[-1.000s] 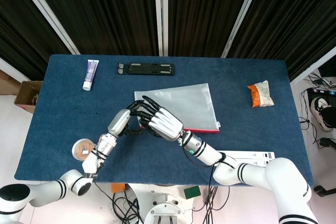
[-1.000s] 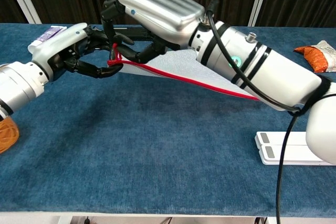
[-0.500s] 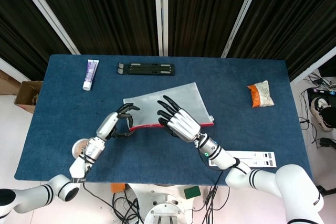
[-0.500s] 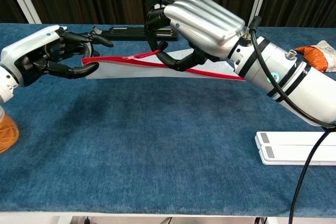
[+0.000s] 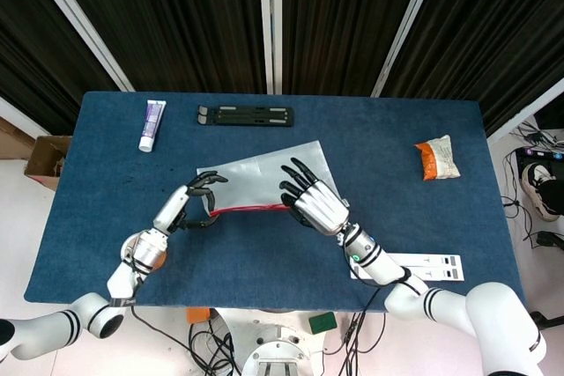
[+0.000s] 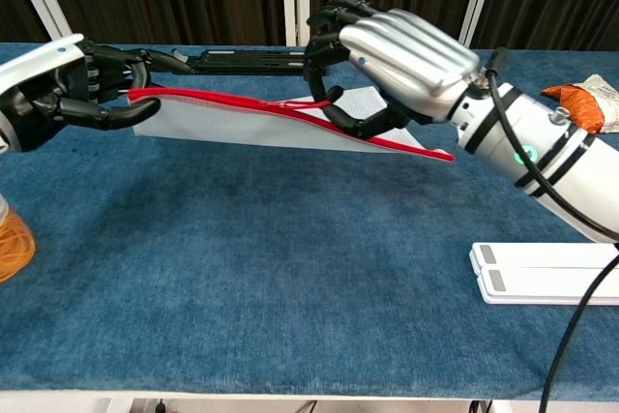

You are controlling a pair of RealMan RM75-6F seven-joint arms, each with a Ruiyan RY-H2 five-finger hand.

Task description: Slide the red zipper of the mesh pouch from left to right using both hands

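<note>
Nearest the camera in the chest view, a flat white bar [image 6: 542, 273] lies on the blue surface [image 6: 290, 268] at the lower right of the frame, and an orange jar [image 6: 12, 244] with a pale lid sits at the left edge. Farther in, the mesh pouch [image 5: 260, 178] lies near the middle of the surface, its long axis running left to right across the frame, with its red zipper edge [image 6: 232, 103] on the near side and lifted off the cloth at the left. The left robot hand [image 6: 68, 89], at the left of the frame, grips the pouch's left end, its fingers curled around the red edge. The right robot hand [image 6: 387, 60] sits over the middle of the zipper line, its dark fingers [image 6: 334, 31] hooked down and pinching the thin red pull [image 6: 308, 103]. From there the red strip slopes down to the right and ends in a point [image 6: 440, 154] resting on the surface. In the head view the zipper reads as a short red line [image 5: 251, 209] between the two robot hands, slightly tilted, with the pale body of the pouch spreading toward the upper centre of the frame. Beyond the pouch, a black folded stand [image 5: 245, 115] lies along the far edge, a white and purple tube [image 5: 152, 125] sits at the upper left, and an orange snack packet [image 5: 438, 158] lies at the right.
</note>
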